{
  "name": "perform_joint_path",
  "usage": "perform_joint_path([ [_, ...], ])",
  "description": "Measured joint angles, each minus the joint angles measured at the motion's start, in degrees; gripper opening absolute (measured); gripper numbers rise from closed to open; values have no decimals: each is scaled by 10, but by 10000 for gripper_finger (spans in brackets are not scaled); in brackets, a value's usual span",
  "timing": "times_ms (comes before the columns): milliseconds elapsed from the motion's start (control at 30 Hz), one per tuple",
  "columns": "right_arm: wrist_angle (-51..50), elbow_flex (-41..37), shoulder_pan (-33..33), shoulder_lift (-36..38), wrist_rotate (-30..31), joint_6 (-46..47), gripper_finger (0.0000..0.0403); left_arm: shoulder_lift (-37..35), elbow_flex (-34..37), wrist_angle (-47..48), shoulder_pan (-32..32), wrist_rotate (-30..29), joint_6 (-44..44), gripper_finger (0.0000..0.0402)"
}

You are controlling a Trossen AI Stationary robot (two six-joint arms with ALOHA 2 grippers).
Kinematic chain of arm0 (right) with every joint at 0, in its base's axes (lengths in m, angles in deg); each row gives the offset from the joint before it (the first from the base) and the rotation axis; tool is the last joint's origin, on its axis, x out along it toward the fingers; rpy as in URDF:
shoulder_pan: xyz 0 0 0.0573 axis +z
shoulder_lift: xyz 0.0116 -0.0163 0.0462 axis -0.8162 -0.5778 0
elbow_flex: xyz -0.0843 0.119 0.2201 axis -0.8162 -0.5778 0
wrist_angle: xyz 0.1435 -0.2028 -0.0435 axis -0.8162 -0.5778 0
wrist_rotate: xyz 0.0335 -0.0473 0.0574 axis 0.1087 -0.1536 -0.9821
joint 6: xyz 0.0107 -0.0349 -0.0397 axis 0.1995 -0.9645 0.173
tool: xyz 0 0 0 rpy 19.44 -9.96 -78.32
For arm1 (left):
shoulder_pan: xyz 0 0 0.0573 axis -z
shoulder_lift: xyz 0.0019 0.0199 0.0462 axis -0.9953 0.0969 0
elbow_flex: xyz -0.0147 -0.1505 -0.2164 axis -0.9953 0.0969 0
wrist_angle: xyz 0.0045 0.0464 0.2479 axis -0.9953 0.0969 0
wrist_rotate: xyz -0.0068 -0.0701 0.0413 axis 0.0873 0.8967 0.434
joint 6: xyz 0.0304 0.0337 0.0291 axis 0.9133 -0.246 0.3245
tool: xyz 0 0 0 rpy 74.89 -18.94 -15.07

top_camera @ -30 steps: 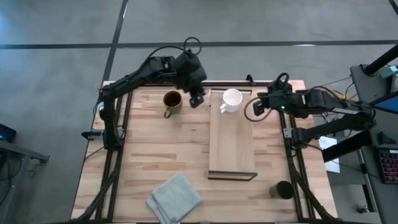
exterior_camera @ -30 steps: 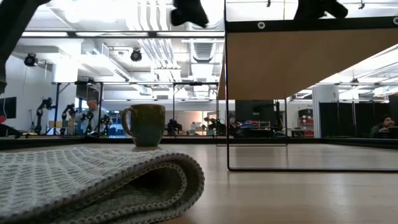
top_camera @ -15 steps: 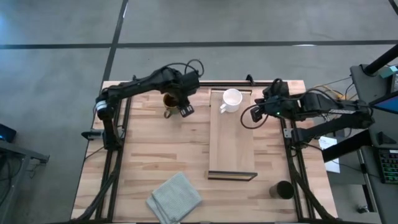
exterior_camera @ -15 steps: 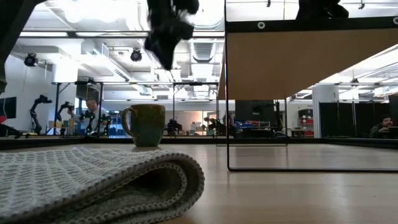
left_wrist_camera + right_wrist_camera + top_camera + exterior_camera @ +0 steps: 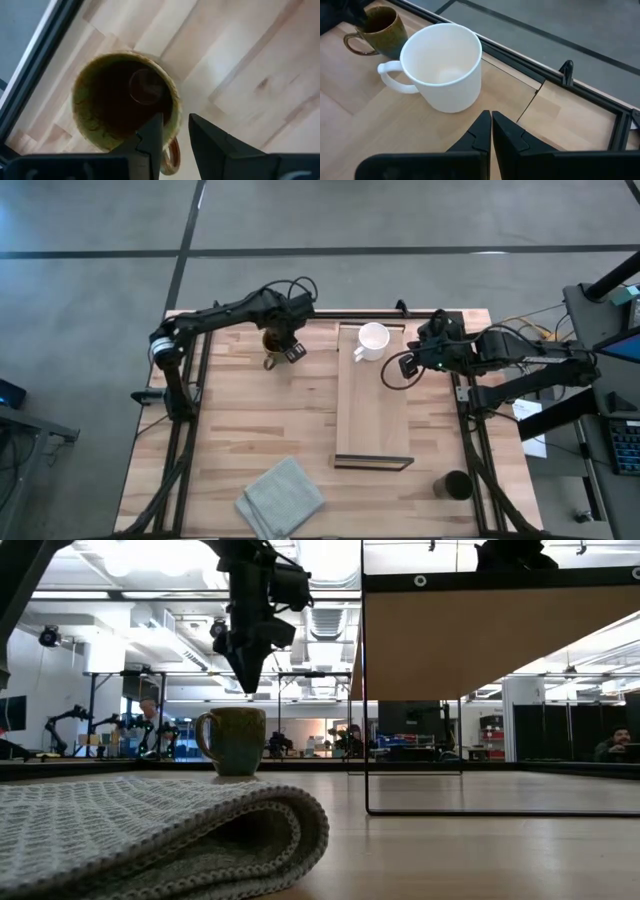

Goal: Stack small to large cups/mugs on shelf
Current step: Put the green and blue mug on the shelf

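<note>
The olive-brown mug point(image 5: 270, 343) stands upright on the tabletop near the far edge, left of the shelf; it also shows in the low view point(image 5: 235, 740). My left gripper point(image 5: 175, 136) hangs just above it, pointing down and open. One finger is over the brown inside and one is outside the rim, by the handle point(image 5: 170, 157). In the low view its tips point(image 5: 250, 688) are clear of the rim. The white mug point(image 5: 372, 340) stands on the far end of the light-wood shelf point(image 5: 373, 405). My right gripper point(image 5: 490, 125) is shut and empty beside it, over the shelf. The dark cup point(image 5: 455, 483) stands at the near right.
A folded grey cloth point(image 5: 282, 498) lies at the table's near edge and fills the foreground of the low view point(image 5: 150, 835). The shelf's dark end frame point(image 5: 373, 464) faces the near edge. Bare wood lies between the olive-brown mug and the cloth.
My left gripper has swung from beside the shelf's far end toward the table's left and gone down, and now hangs over the olive-brown mug. My right gripper has moved a little toward the table's left and near edges, over the shelf. No mug or cup has moved.
</note>
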Motion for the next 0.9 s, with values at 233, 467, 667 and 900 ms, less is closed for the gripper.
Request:
perform_joint_path([
  [233,0,0,0,0,0,9,9,1,0,-14,-23,26,0,79],
  [467,0,0,0,0,0,15,9,13,0,-28,-30,42,3,79],
  [667,0,0,0,0,0,19,9,26,0,-29,-33,46,4,79],
  [900,0,0,0,0,0,19,9,41,1,-31,-37,49,4,79],
])
